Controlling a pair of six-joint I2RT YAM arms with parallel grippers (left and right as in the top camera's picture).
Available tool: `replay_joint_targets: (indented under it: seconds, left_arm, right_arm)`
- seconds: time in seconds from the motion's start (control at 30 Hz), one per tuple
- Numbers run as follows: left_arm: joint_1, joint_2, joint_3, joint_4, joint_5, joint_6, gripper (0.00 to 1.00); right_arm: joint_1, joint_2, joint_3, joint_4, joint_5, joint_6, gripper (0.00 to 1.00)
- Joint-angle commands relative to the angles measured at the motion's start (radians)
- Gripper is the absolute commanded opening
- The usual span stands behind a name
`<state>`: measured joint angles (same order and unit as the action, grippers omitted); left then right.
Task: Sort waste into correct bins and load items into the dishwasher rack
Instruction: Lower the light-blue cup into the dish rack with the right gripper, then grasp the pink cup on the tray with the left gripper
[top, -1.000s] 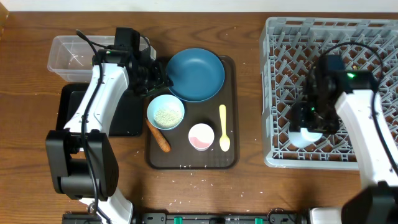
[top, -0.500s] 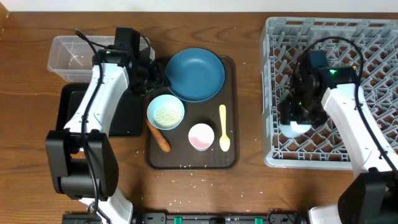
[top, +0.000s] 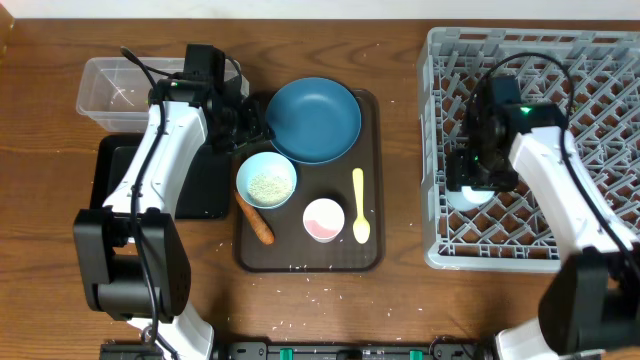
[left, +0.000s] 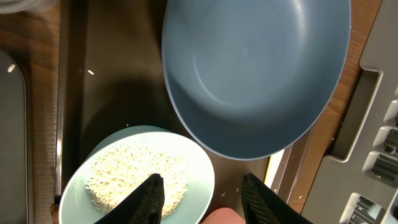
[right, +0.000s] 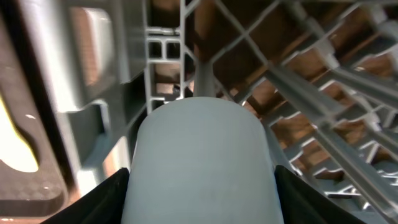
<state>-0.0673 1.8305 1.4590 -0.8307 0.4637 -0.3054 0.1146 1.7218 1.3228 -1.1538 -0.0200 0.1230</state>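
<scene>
My right gripper (right: 202, 202) is shut on the white bowl (right: 202, 149) and holds it low inside the grey dishwasher rack (top: 600, 60), near the rack's left wall; in the overhead view the bowl (top: 468, 197) shows under the gripper (top: 480, 175). My left gripper (left: 205, 199) is open and empty. It hovers over the light blue cup (left: 137, 177) filled with rice and the near rim of the dark blue plate (left: 255, 68). The overhead view shows the left gripper (top: 258, 127), plate (top: 315, 120), light blue cup (top: 266, 180), pink cup (top: 323, 218), yellow spoon (top: 360, 205) and carrot stick (top: 256, 222).
The dishes sit on a dark brown serving tray (top: 300, 258). The clear tub (top: 115, 88) stands at the far left, with the black tray (top: 115, 175) in front of it, partly under my left arm. Loose rice grains (top: 300, 295) lie on the wooden table near the front edge.
My right gripper has carried the white bowl to the left and a little farther back inside the rack. The left arm has not moved.
</scene>
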Motion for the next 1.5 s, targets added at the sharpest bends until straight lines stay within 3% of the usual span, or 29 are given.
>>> replay_joint_targets:
  seconds: [0.0, 0.07, 0.13, 0.27, 0.47, 0.67, 0.83, 0.9, 1.03, 1.23, 1.47]
  left_arm:
    - [-0.002, -0.021, 0.019, -0.003, -0.013, 0.024, 0.43]
    - [-0.002, -0.021, 0.019, -0.003, -0.013, 0.024, 0.43]
    - [-0.002, -0.021, 0.019, -0.003, -0.013, 0.024, 0.43]
    - [-0.002, -0.021, 0.019, -0.002, -0.013, 0.024, 0.43]
    - [-0.022, -0.039, 0.019, -0.004, -0.013, 0.051, 0.43]
    - [-0.129, -0.095, 0.019, -0.053, -0.013, 0.092, 0.43]
    - [-0.288, -0.090, -0.003, -0.154, -0.166, 0.095, 0.44]
    - [-0.346, -0.084, -0.034, -0.166, -0.244, 0.080, 0.50]
    - [-0.415, -0.072, -0.088, -0.165, -0.274, 0.060, 0.52]
    - [-0.435, -0.070, -0.158, -0.162, -0.327, -0.007, 0.52]
    - [-0.435, -0.070, -0.212, -0.153, -0.326, -0.002, 0.51]
  right_arm:
    - [0.005, 0.028, 0.005, -0.025, -0.023, -0.020, 0.66]
    - [0.005, 0.031, 0.005, -0.032, -0.022, -0.020, 0.78]
    - [0.005, 0.031, 0.005, -0.031, -0.022, -0.020, 0.99]
    - [-0.014, 0.030, 0.045, -0.028, -0.063, -0.020, 0.99]
    - [-0.056, 0.018, 0.246, -0.092, -0.130, -0.032, 0.99]
    - [-0.055, 0.006, 0.411, -0.129, -0.131, -0.059, 0.99]
    - [-0.055, 0.005, 0.411, -0.128, -0.131, -0.061, 0.99]
    - [-0.055, 0.005, 0.403, -0.124, -0.130, -0.061, 0.99]
    - [-0.055, 0.005, 0.398, -0.124, -0.131, -0.062, 0.99]
    - [-0.055, 0.005, 0.397, -0.121, -0.142, -0.080, 0.99]
    - [-0.055, 0.005, 0.397, -0.121, -0.142, -0.080, 0.99]
